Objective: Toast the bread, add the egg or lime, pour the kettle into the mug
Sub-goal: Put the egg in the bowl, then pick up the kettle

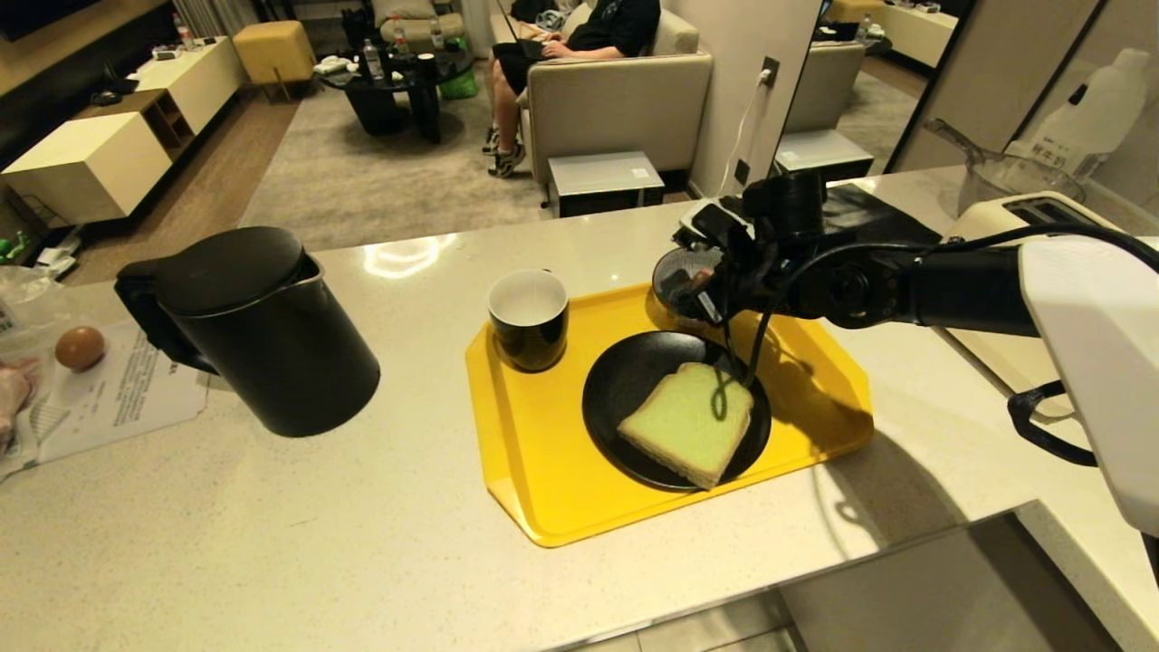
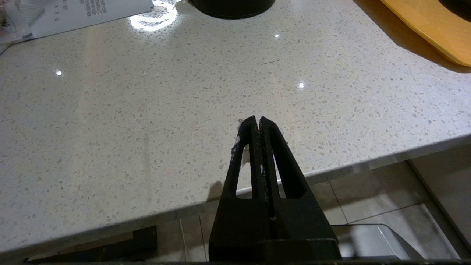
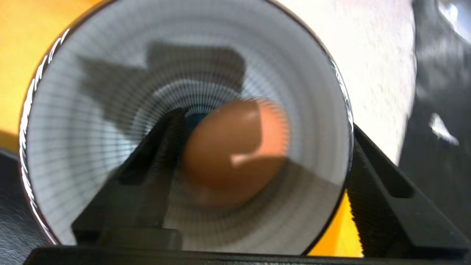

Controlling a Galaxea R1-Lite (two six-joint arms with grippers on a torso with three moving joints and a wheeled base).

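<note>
An orange-brown egg (image 3: pixel 235 147) lies in the small blue-and-white striped bowl (image 3: pixel 92 121) at the far corner of the yellow tray (image 1: pixel 543 471). My right gripper (image 3: pixel 265 121) hangs over the bowl (image 1: pixel 681 272) and is open. One finger is inside the bowl beside the egg, the other outside the rim. The pale green bread (image 1: pixel 690 421) lies on a black plate (image 1: pixel 616 380) on the tray. The black mug (image 1: pixel 529 319) stands on the tray's far left corner. The black kettle (image 1: pixel 263 330) stands on the counter to the left. My left gripper (image 2: pixel 256 119) is shut over the counter's near edge.
A second egg (image 1: pixel 80 348) rests on paper at the counter's left end. A white toaster (image 1: pixel 1023 213) and a clear jug (image 1: pixel 1014 177) stand at the back right. A seated person (image 1: pixel 579 36) is in the room beyond the counter.
</note>
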